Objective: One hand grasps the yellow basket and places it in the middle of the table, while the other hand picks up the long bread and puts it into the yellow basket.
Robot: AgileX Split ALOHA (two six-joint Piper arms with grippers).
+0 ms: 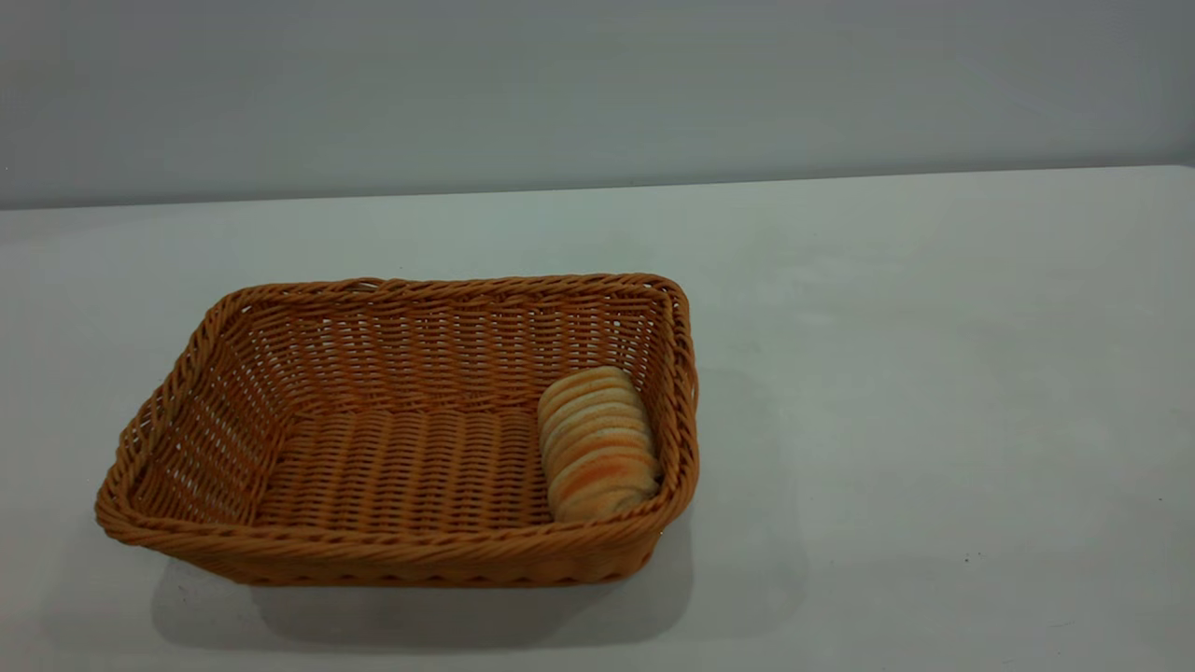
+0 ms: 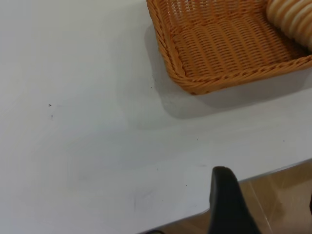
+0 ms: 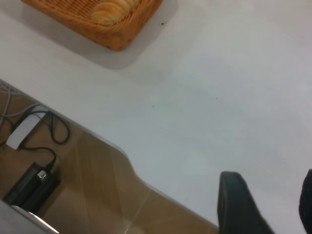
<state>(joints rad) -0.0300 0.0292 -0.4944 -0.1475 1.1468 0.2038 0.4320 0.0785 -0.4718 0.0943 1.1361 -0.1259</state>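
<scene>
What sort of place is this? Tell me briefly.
Probably a lab or test bench: a bare white table against a plain wall, holding only the yellow basket with the long bread, power adapter and cables on the floor.

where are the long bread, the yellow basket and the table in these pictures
long bread (image 1: 597, 446): exterior view, middle of its ridged top.
yellow basket (image 1: 373, 546): exterior view, braided near rim.
table (image 1: 934, 392): exterior view, bare white top to the basket's right.

White table (image 1: 934, 373), yellow basket (image 1: 411, 551) atop
</scene>
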